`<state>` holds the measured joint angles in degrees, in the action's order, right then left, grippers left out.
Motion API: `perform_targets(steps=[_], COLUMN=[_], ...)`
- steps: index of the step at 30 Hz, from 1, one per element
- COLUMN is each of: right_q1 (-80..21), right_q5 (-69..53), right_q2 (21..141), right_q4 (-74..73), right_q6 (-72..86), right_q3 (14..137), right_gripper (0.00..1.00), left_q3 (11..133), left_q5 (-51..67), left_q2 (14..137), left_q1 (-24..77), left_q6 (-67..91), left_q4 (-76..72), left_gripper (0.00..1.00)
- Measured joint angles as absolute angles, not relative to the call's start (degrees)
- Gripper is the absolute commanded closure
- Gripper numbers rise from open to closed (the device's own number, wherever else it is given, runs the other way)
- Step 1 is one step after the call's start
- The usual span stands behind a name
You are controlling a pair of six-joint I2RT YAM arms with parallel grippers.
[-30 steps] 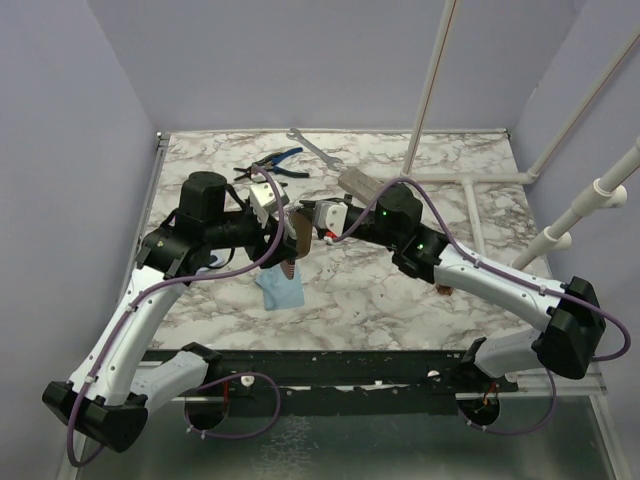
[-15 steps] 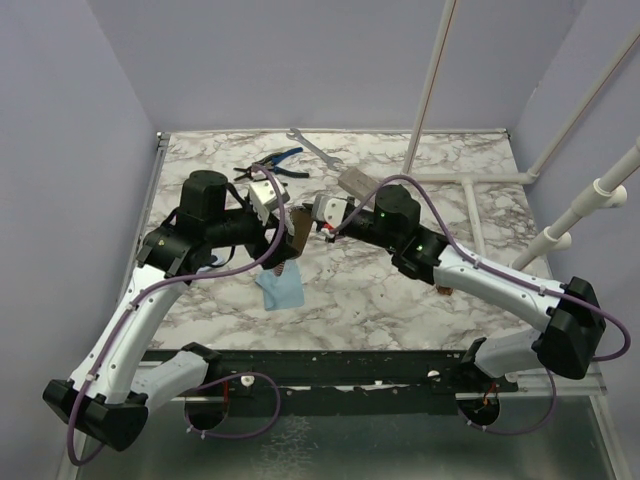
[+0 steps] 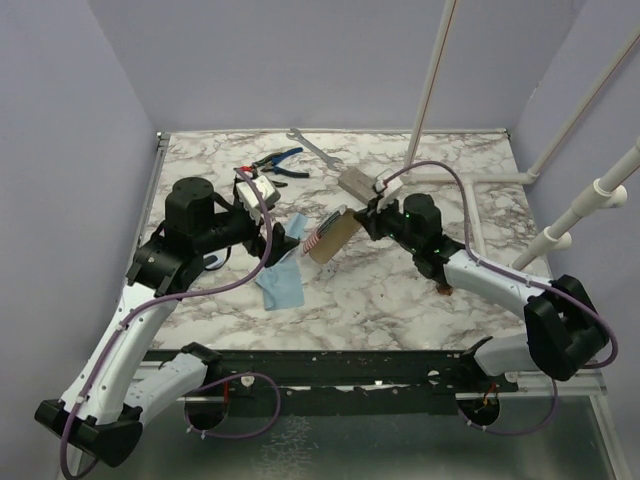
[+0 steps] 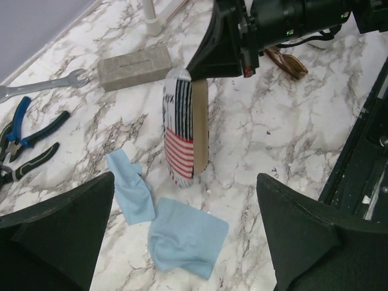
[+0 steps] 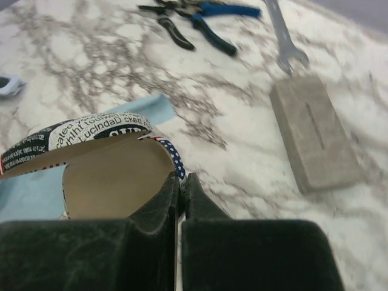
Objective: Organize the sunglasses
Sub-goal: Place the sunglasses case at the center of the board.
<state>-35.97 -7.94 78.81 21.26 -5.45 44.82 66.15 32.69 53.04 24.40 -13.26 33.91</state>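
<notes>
The sunglasses (image 4: 286, 60) have amber lenses and lie on the marble beside the right arm, also seen small in the top view (image 3: 443, 290). My right gripper (image 5: 180, 182) is shut on the rim of an open stars-and-stripes glasses case (image 5: 103, 163), holding it above the table (image 3: 328, 235). The case's tan inside faces the right wrist camera. My left gripper (image 4: 188, 233) stands wide open, nothing between its fingers, just left of the case (image 4: 185, 133).
A light blue cloth (image 3: 283, 285) lies crumpled to the left of the case. A grey oblong block (image 3: 357, 185), blue-handled pliers (image 3: 272, 163) and a wrench (image 3: 313, 147) lie toward the back. White pipes (image 3: 470, 180) run along the right.
My left gripper opened, let go of the case and barely moved. The right gripper closed on the case's rim and carried it right, tilting it flatter.
</notes>
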Motion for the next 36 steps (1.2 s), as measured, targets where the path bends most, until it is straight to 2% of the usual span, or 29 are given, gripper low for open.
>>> perform_targets(steps=[5, 11, 24, 25, 30, 36], right_q1=[-28.6, -27.7, -27.2, -27.2, -27.1, -27.0], right_q5=[-5.0, -3.0, 4.6, 4.6, 4.7, 5.5], right_q2=[79.7, 86.0, 95.0, 95.7, 97.4, 97.4], right_q4=[26.0, 30.6, 42.4, 43.3, 46.2, 46.7], right_q6=[14.4, 30.4, 41.7, 42.1, 43.5, 42.5], right_q3=[37.1, 33.2, 25.5, 25.3, 25.2, 25.3], right_gripper=[0.99, 1.0, 1.0, 0.99, 0.8, 0.76], left_q3=[62.2, 58.6, 57.9, 57.9, 57.9, 57.9], left_q5=[25.9, 16.5, 10.8, 10.8, 10.7, 10.6], left_q2=[51.2, 52.3, 53.9, 54.0, 54.0, 54.1], left_q1=[24.4, 24.4, 24.4, 24.4, 24.4, 24.4], left_q6=[-10.5, -8.8, -8.1, -8.1, -8.1, -8.1], left_q4=[31.1, 32.0, 34.0, 34.0, 34.0, 34.0], left_gripper=[0.01, 0.02, 0.02, 0.02, 0.02, 0.02])
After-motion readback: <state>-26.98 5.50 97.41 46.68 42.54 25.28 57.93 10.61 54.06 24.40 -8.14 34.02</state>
